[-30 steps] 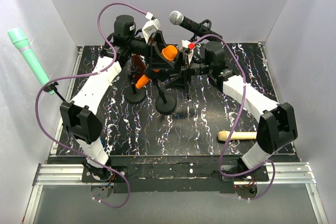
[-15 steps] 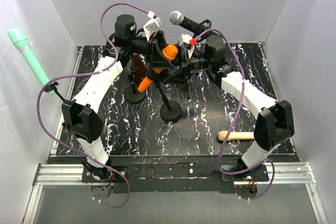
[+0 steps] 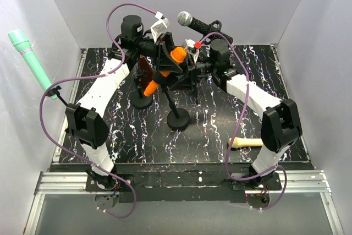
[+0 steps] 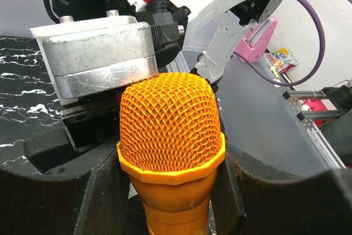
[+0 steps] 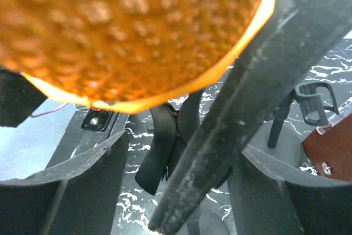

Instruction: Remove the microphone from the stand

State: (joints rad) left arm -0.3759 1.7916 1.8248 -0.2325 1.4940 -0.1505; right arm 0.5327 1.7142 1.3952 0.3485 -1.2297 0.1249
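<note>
Meeting over the middle of a black marbled table (image 3: 220,114), two white robot arms close in on one orange microphone (image 3: 177,54). Its left arm (image 3: 102,83) reaches in from one side and the right arm (image 3: 250,94) from the other. The right arm has swung inward over the last second, its elbow now nearer the centre. A thin black stand (image 3: 179,118) on a round base has slid slightly toward the near edge. The orange microphone sits tilted above it, mesh head up. The left claw (image 4: 170,191) is clenched on its neck. The right claw (image 5: 181,191) is spread wide just under the head, grasping nothing. Since the stand shifted along, the microphone probably remains clipped in.
</note>
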